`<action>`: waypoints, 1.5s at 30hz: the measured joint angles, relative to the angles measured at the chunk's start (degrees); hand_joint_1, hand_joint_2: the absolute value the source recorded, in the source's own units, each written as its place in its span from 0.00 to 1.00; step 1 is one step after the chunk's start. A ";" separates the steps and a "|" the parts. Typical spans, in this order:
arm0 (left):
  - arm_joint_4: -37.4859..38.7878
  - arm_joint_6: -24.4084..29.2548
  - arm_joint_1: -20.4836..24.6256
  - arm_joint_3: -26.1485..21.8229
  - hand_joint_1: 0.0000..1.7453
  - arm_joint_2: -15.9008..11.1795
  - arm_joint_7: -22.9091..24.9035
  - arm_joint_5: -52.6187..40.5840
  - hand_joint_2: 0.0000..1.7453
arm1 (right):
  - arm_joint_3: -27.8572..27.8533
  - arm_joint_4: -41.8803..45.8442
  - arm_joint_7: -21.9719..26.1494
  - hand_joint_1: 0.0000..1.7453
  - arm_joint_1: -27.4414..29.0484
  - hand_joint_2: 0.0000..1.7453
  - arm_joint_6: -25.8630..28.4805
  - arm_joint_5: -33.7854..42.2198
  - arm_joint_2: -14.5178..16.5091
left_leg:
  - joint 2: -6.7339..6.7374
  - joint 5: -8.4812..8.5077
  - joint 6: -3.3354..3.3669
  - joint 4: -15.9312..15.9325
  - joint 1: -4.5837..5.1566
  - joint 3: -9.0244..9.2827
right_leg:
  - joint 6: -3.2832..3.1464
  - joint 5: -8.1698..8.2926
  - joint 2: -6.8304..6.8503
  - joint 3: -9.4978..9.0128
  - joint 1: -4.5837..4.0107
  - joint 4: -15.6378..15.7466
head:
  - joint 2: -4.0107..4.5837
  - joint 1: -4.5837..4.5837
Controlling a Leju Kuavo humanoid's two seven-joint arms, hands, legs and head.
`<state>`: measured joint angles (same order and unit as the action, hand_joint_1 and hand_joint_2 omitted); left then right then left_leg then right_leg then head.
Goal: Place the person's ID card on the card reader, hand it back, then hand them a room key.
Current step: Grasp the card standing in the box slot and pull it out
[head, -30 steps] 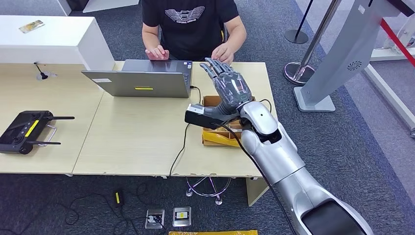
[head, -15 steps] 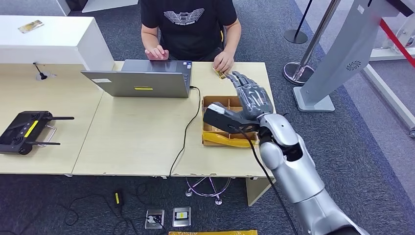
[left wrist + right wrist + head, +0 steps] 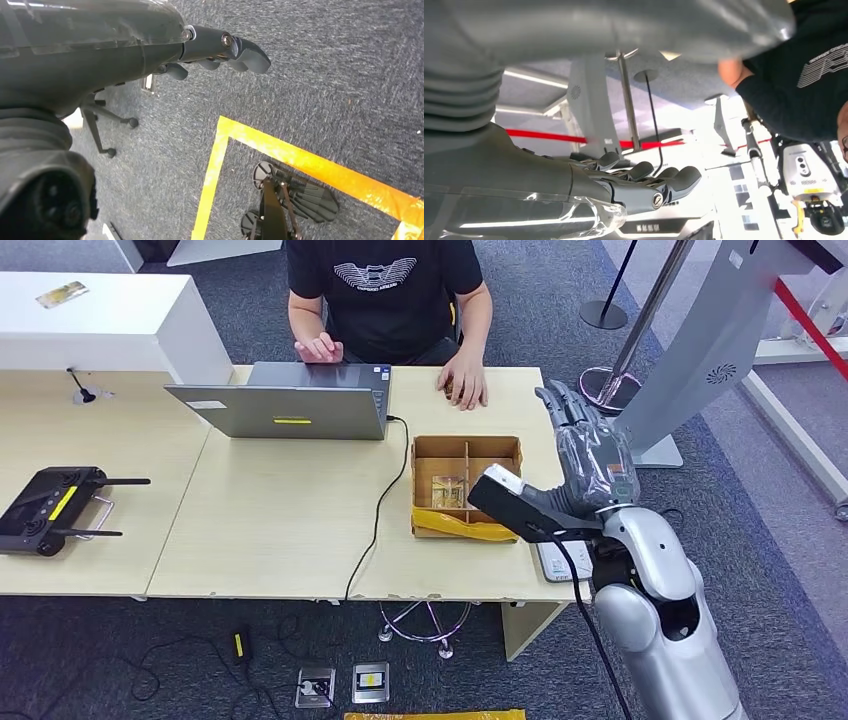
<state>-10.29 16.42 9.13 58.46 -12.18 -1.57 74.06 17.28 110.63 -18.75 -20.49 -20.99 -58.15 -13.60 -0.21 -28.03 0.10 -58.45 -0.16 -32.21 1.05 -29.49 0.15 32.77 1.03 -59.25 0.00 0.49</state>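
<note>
The right hand [image 3: 588, 445] is held raised beyond the bench's [image 3: 280, 530] right edge, fingers extended and apart, nothing gripped. The left hand [image 3: 220, 47] is seen hanging above the carpeted floor [image 3: 325, 90], fingers slightly curled and empty. A small card-like object, possibly the ID card [image 3: 452, 392], is covered by the person's hand [image 3: 466, 383] near the far right corner of the bench; it is too hidden to be identified with certainty. A partitioned cardboard box [image 3: 466, 486] sits by the right edge, and a flat white device, perhaps the card reader [image 3: 556, 560], lies at the near right corner. A laptop [image 3: 285, 405] is placed at the far edge.
</note>
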 joint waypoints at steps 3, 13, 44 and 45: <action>0.00 0.99 0.04 -0.17 0.00 0.41 0.00 0.50 0.00 | 1.45 1.00 0.46 0.00 2.37 1.00 2.45 -2.51 0.00 | 0.00 0.00 0.00 0.00 0.00 -0.02 | 0.00 0.00 0.00 0.00 0.00 0.00 | 0.00 0.00; 0.00 1.60 0.34 -0.45 0.00 1.43 0.11 0.41 0.00 | 6.27 -0.33 0.75 0.00 5.41 1.00 8.56 -6.51 -0.02 | 0.00 0.00 0.00 0.01 0.00 -0.03 | 0.00 0.00 0.01 0.00 0.00 0.00 | 0.00 -0.01; 0.00 -0.88 0.78 -0.45 0.00 1.36 0.11 -0.48 0.00 | 11.97 -17.88 0.95 0.00 -2.10 1.00 3.44 -9.96 3.44 | -0.05 0.01 -0.01 0.01 0.00 -0.10 | 0.00 0.00 0.05 0.02 0.00 -0.02 | 0.00 -0.01; 0.00 -0.86 0.78 -0.45 0.00 1.36 0.12 -0.29 0.00 | 11.96 -18.19 1.14 0.00 -2.20 1.00 3.53 -10.15 3.56 | -0.05 0.01 -0.01 0.01 0.00 -0.10 | -0.01 0.00 0.04 0.02 0.00 -0.02 | 0.00 -0.01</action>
<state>-10.29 15.56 9.91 58.01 -10.82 -1.45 73.77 29.24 92.44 -17.61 -22.69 -17.46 -68.30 -10.03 -0.26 -28.02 0.09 -58.44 -0.17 -32.31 1.04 -29.49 0.19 32.79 1.03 -59.27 0.00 0.48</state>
